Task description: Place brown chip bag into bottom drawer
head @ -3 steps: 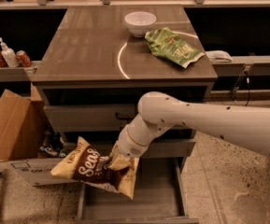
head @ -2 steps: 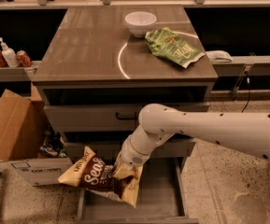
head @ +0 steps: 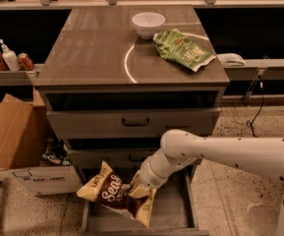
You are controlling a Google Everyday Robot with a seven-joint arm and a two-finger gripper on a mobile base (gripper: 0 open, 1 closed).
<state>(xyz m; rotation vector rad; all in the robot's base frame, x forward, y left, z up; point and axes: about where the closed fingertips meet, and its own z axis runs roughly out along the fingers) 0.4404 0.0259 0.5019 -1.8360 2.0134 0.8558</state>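
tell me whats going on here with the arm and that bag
The robot's arm reaches down in front of the cabinet, and its gripper holds the brown chip bag just above the open bottom drawer. The bag is tilted and not yet set down inside. A green chip bag and a white bowl sit on the cabinet top.

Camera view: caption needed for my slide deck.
Robot gripper holds crinkled dark-brown chip bag over the open grey bottom drawer.
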